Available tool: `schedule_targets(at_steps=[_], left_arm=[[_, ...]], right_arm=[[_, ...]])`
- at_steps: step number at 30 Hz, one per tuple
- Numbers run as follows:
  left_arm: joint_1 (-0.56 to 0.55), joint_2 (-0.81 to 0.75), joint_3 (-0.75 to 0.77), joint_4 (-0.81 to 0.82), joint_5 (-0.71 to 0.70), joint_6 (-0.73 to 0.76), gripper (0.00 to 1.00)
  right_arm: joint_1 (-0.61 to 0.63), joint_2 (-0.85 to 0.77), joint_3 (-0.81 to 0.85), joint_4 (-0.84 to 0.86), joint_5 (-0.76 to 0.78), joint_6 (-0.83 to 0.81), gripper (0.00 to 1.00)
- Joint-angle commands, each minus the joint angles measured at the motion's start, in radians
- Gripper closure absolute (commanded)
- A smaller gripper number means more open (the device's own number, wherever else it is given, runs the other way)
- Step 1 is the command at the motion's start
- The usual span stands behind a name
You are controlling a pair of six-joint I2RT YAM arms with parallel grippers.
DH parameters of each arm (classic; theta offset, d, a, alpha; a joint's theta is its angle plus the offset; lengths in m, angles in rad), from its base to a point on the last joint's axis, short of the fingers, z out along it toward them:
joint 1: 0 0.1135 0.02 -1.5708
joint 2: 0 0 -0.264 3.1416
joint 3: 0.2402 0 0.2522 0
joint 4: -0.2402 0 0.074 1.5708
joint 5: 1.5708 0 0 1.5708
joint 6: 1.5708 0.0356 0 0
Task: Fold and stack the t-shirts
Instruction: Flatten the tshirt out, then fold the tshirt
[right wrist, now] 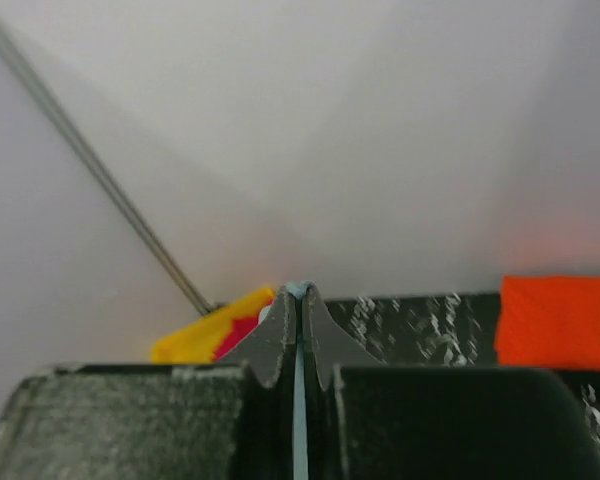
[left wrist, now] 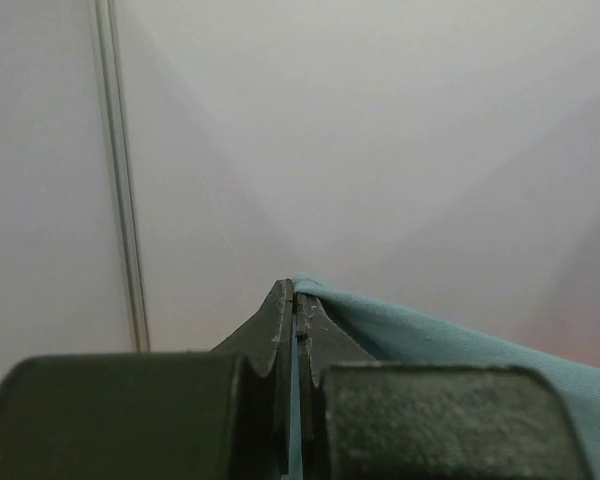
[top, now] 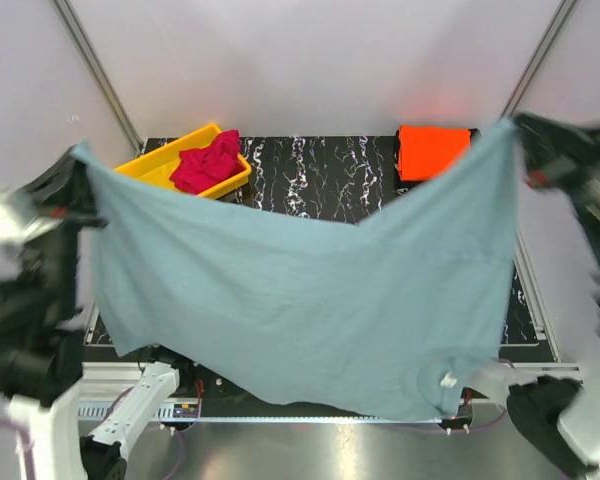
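The grey-blue t-shirt [top: 300,290] hangs spread wide in the air between my two arms, collar end low near the front edge. My left gripper [top: 80,152] is shut on its upper left corner; the cloth [left wrist: 460,350] runs off to the right of the jaws [left wrist: 295,295]. My right gripper [top: 513,125] is shut on the upper right corner, a sliver of blue cloth [right wrist: 298,289] pinched at the tips. The folded orange t-shirt [top: 432,150] lies at the back right, also in the right wrist view [right wrist: 560,322]. The crimson t-shirt [top: 206,163] lies crumpled in the bin.
A yellow plastic bin [top: 155,165] stands at the back left of the black marbled table [top: 320,170]; it also shows in the right wrist view [right wrist: 195,340]. White walls with metal posts [top: 95,70] close in the back. The held shirt hides most of the table.
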Motion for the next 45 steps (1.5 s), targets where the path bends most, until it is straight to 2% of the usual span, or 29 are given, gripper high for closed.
schedule_targets(at_steps=[1, 5, 7, 10, 12, 17, 20, 24, 28, 34, 36, 37, 40, 45], left_arm=[[0.003, 0.201, -0.141, -0.029, -0.096, 0.06, 1.0], [0.004, 0.335, -0.269, 0.065, -0.206, 0.112, 1.0], [0.012, 0.419, -0.324, 0.173, -0.257, 0.16, 1.0], [0.061, 0.571, -0.318, 0.26, -0.27, 0.181, 1.0], [0.094, 0.698, -0.289, 0.257, -0.25, 0.177, 1.0], [0.119, 0.876, -0.234, 0.257, -0.231, 0.168, 1.0], [0.131, 0.965, -0.223, 0.302, -0.211, 0.191, 1.0], [0.157, 1.053, -0.234, 0.452, -0.187, 0.191, 1.0], [0.17, 1.103, -0.252, 0.556, -0.145, 0.218, 1.0], [0.191, 1.145, -0.28, 0.652, -0.136, 0.269, 1.0], [0.197, 1.153, -0.289, 0.684, -0.128, 0.286, 1.0], [0.197, 1.145, -0.338, 0.749, -0.113, 0.286, 1.0], [0.197, 1.12, -0.419, 0.852, -0.133, 0.272, 1.0], [0.197, 1.104, -0.505, 0.868, -0.165, 0.277, 1.0]], right_arm=[[0.003, 0.228, -0.155, 0.071, 0.082, -0.151, 1.0], [0.002, 0.35, -0.327, 0.236, 0.073, -0.234, 1.0], [-0.02, 0.431, -0.414, 0.336, 0.068, -0.247, 1.0], [-0.052, 0.557, -0.487, 0.474, 0.016, -0.248, 1.0], [-0.058, 0.67, -0.471, 0.519, 0.005, -0.262, 1.0], [-0.061, 0.845, -0.425, 0.609, -0.019, -0.317, 1.0], [-0.061, 0.92, -0.418, 0.657, -0.024, -0.328, 1.0], [-0.06, 0.976, -0.405, 0.674, -0.024, -0.301, 1.0], [-0.06, 0.957, -0.428, 0.669, -0.024, -0.229, 1.0], [-0.049, 0.823, -0.612, 0.671, 0.01, -0.132, 1.0], [-0.046, 0.763, -0.713, 0.677, 0.011, -0.082, 1.0], [-0.017, 0.684, -0.876, 0.703, 0.025, -0.037, 1.0], [0.003, 0.611, -0.985, 0.709, 0.007, -0.006, 1.0], [0.029, 0.479, -1.143, 0.72, 0.028, 0.051, 1.0]])
